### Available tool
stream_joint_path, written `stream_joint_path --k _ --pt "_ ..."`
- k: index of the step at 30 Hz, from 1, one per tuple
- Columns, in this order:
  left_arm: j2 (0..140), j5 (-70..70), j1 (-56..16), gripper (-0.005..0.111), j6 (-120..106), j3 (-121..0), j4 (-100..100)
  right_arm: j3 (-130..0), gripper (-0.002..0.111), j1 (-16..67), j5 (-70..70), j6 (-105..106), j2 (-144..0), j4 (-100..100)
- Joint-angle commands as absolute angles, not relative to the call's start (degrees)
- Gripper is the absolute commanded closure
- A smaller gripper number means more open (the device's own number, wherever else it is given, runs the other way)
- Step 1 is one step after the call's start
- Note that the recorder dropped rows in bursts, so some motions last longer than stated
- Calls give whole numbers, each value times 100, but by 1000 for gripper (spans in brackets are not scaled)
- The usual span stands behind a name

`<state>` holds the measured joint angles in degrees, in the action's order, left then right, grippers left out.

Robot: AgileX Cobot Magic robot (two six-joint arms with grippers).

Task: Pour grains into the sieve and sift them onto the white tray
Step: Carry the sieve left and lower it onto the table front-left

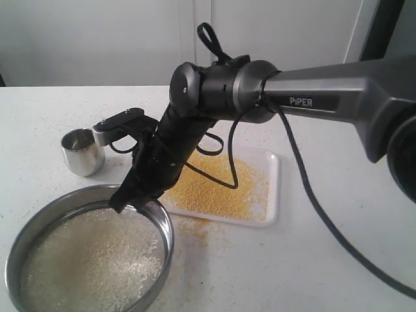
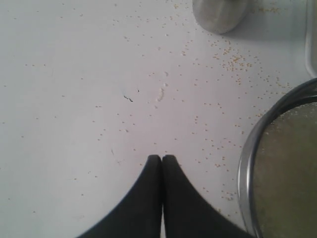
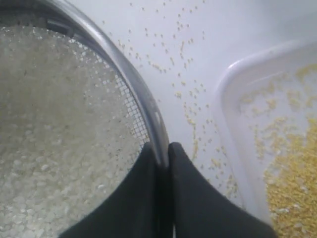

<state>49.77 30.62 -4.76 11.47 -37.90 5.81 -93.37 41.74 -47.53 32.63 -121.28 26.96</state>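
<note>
White worktop (image 1: 325,260) speckled with grains (image 2: 237,62); my right gripper (image 3: 162,148) pinches the sieve (image 3: 130,89) rim, left of the tray (image 1: 276,188); my left gripper (image 2: 162,158) is clenched, empty.

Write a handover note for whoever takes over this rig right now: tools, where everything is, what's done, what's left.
Left tool: shut, empty, over bare table beside the sieve.
Right tool: shut on the sieve's rim.
Sieve: beside the white tray, not over it, holding off-white grains.
White tray: covered with yellow granules; some are scattered on the table.
Steel cup: upright behind the sieve, looks empty.
Done: pouring and sifting, apparently.
Left: probably just release the sieve and retract.
</note>
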Motion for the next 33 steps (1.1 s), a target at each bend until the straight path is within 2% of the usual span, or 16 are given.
stream_joint_path --k 1,18,33 --pt "4935 3101 -476 106 1154 -3774 557 -9427 108 4223 -4541 3120 -12223 2941" --pt "4935 3101 -476 106 1154 -3774 557 -9701 108 4459 -3876 3071 -12773 2929" --pt "4935 3101 -476 106 1154 -3774 557 -9873 106 4447 -3623 2889 -13041 1539"
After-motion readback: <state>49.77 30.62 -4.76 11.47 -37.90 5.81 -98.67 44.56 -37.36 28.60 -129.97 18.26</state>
